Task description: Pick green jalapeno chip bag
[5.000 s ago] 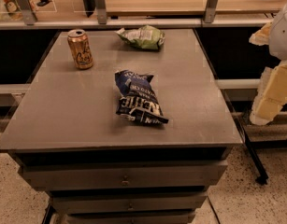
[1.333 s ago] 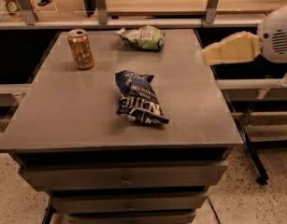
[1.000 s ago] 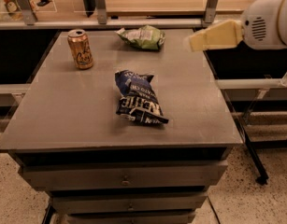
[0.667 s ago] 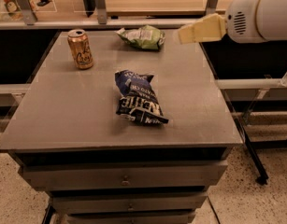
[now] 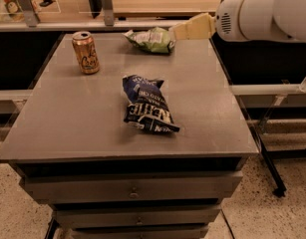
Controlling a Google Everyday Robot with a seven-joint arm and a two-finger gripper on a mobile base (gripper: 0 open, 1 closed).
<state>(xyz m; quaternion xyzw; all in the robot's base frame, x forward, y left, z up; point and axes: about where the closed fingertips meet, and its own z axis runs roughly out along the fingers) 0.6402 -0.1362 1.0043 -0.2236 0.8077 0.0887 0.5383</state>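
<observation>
Three things sit on the grey metal table [image 5: 68, 118]: one small light-green crinkled chip bag [image 5: 151, 39] at the far edge, one larger dark blue chip bag [image 5: 148, 105] mid-table, and one upright gold soda can [image 5: 85, 52] far left. The single cream gripper [image 5: 180, 30] hangs just right of the green bag; whether it is clenched or released cannot be told

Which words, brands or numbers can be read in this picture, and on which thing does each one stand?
No text can be read with certainty.
On the blue bag: large white lettering, too blurred to read.
On the can: a dark scrawl, not readable.
On the green bag: a pale patch, no legible words.
On the gripper, just right of the green bag: no text shows.
</observation>
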